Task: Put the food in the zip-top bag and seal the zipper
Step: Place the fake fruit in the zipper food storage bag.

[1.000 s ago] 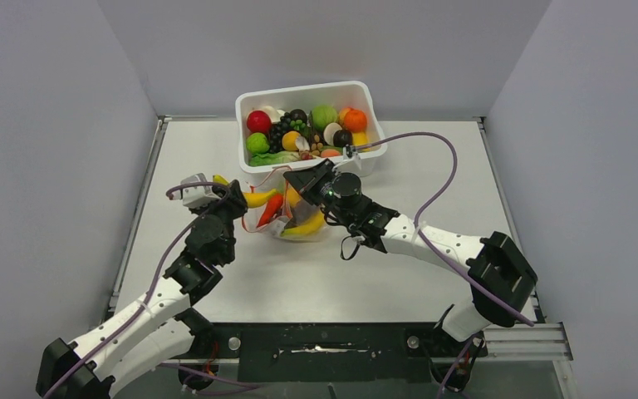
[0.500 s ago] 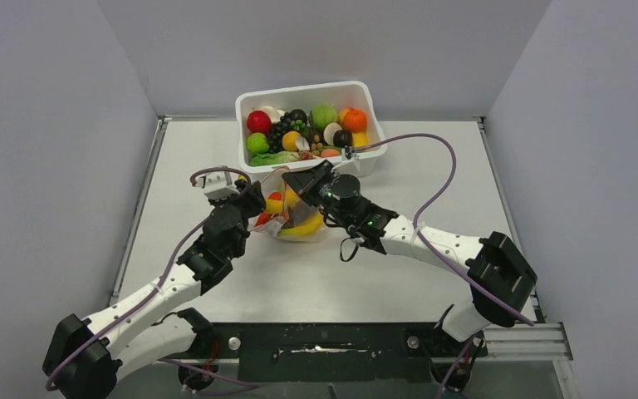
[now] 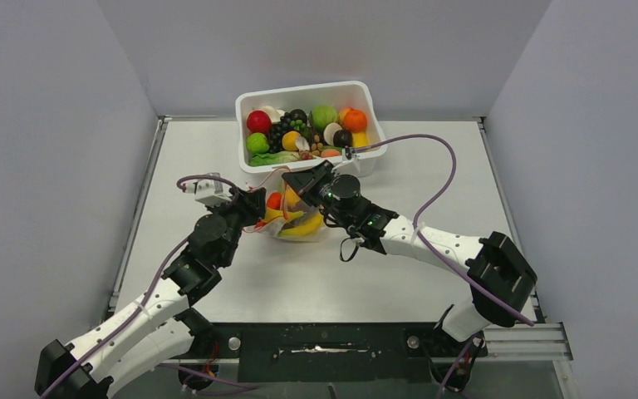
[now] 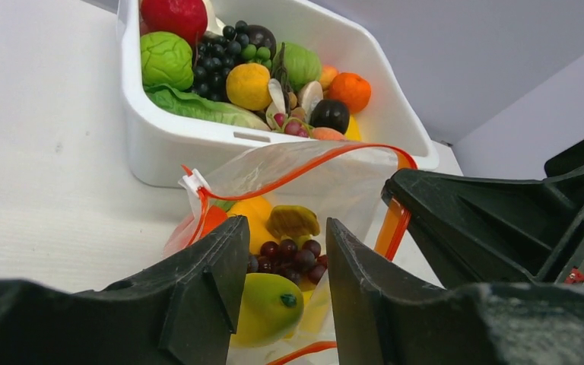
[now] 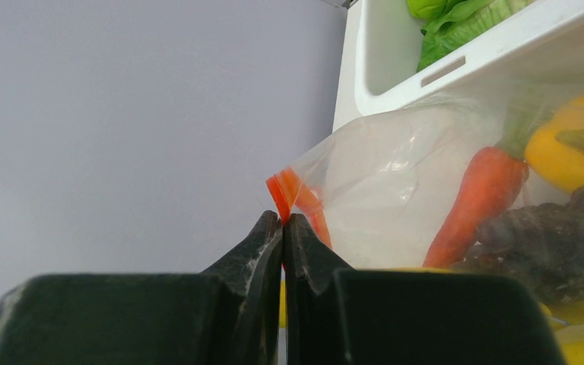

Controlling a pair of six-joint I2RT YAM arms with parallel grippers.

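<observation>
- The small, clear, floppy plastic zip-top bag point(image 3: 297, 223) lies on the pale grey table point(image 3: 316, 274). It is just in front of the white rectangular plastic tub point(image 3: 303, 90) of toy produce, between the two arms.
- Its mouth gapes open. The thin orange-red zipper strip point(image 5: 283, 190) arches over the opening, unsealed.
- Through the plastic show a cluster of dark purple grapes point(image 4: 293, 255), a glossy orange-yellow pepper point(image 4: 255, 217), a red-orange carrot-shaped piece point(image 5: 483, 194) and a yellow banana bunch point(image 3: 303, 226).
- The left gripper point(image 4: 285, 228) sits at the bag's mouth with its black fingers parted and a plain gap between them. It clamps nothing. A glossy yellow-green fruit point(image 4: 268, 304) shows low in that gap (whether a finger touches it, I cannot tell).
- The right gripper point(image 5: 283, 220) has its fingers pressed tight together on one end of the zipper strip, holding that corner of the bag up.
</observation>
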